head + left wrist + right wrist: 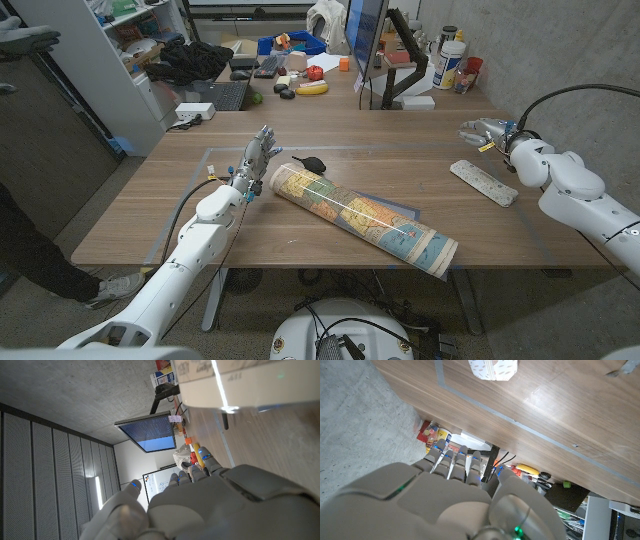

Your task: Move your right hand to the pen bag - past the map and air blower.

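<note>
**A:** From the head view, where is the pen bag (484, 182)?

**B:** At about three o'clock on the wooden bench (330, 235), flat and long, white with small specks. The right robot hand (487, 131) hangs near it, toward one o'clock, holding nothing, fingers a little apart. The rolled map (362, 217) lies in the middle. The black air blower (309, 161) sits just beyond it.

**A:** And the left robot hand (259, 158)?

**B:** It is by the map's end, fingers up and apart, empty. The left wrist view shows the roll's pale end (235, 380).

**A:** How will the bag feel?

**B:** Soft and light, I think. In the right wrist view its cloth end (492, 368) looks floppy. Grab its middle.
</note>
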